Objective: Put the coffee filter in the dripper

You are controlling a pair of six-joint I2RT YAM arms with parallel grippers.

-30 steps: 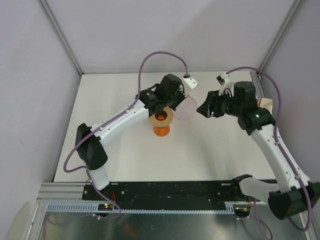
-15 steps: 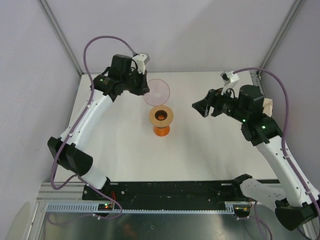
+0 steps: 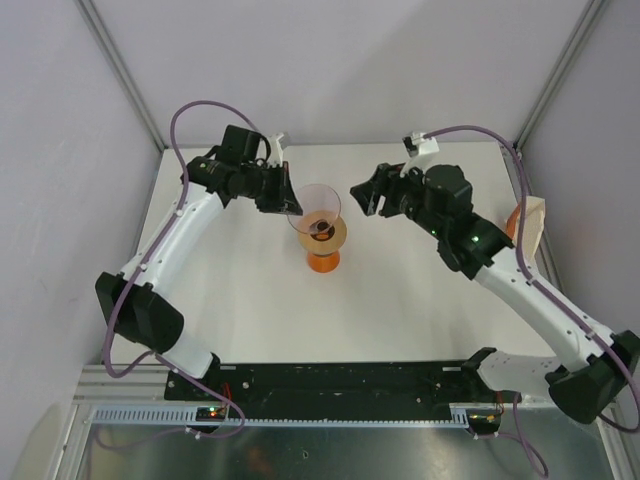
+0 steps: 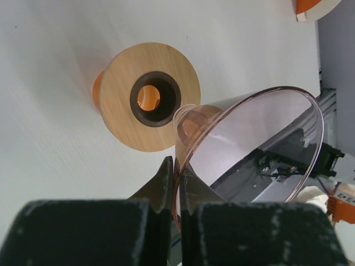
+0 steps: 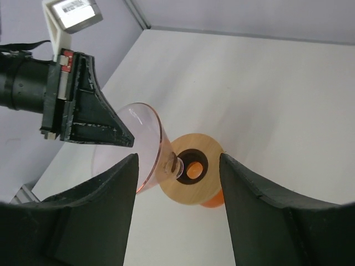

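My left gripper [image 3: 290, 203] is shut on the rim of the dripper [image 3: 316, 206], a clear pinkish funnel. It holds the dripper tilted, with the narrow spout just over the tan ring of the orange stand [image 3: 323, 243], beside the hole. In the left wrist view the fingers [image 4: 176, 166] pinch the rim of the dripper [image 4: 249, 144] next to the stand [image 4: 119, 88]. My right gripper [image 3: 364, 196] is open and empty, right of the dripper [image 5: 145, 138], looking down on the stand [image 5: 208, 185]. A cream folded shape, possibly the coffee filter [image 3: 531, 228], leans at the table's right edge.
Something orange [image 3: 512, 222] sits against the cream shape; it also shows in the left wrist view [image 4: 313, 5]. Grey walls and metal posts close in the table on the left, back and right. The black base rail [image 3: 350, 378] runs along the near edge.
My left arm swung the dripper away to the back left, then brought it down over the stand. My right gripper moved left towards the stand, staying open.
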